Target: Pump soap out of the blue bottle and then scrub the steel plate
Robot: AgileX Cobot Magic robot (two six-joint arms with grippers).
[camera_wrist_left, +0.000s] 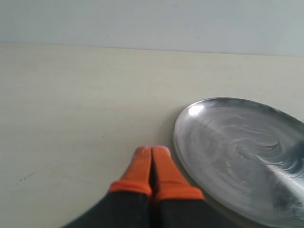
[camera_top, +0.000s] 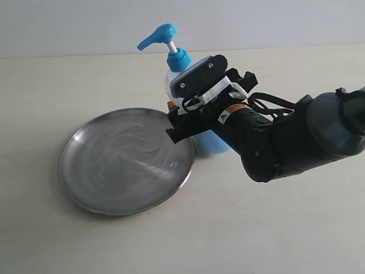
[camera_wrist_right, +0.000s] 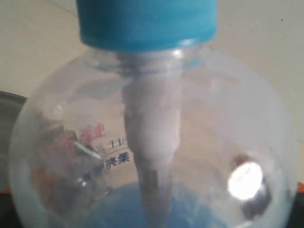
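The work surface is a cream table [camera_top: 274, 228] backed by a plain pale wall [camera_top: 68, 23]. All positions below are given relative to the steel plate [camera_top: 125, 162], as seen in the exterior view.

1. The steel plate lies flat on the table. Its dull surface carries pale swirled smears [camera_top: 131, 154] across the middle.

2. The blue bottle [camera_top: 178, 59] is tilted, its top leaning toward the plate side, just beside the plate's far right rim. Its pump head [camera_top: 157, 36] points its spout over the plate side. The soap [camera_top: 214, 142] fills the lower part of the bottle as a light blue mass. The upper part is clear, with the white pump tube running down the centre in the right wrist view.

3. The right arm [camera_top: 296, 137] reaches in from the side opposite the plate. The right gripper [camera_top: 182, 111] is at the bottle's body, below the blue collar. Its jaws stand wide, one on either side of the bottle. In the right wrist view the orange pads [camera_wrist_right: 300, 186] sit at the bottle's two outer edges and appear to press on them, so the gripper has hold of the bottle.

4. The left gripper [camera_wrist_left: 152, 161] is well away from the plate's rim, on the side away from the bottle, and clear of the plate. Its orange fingertips are pressed together with nothing between them.
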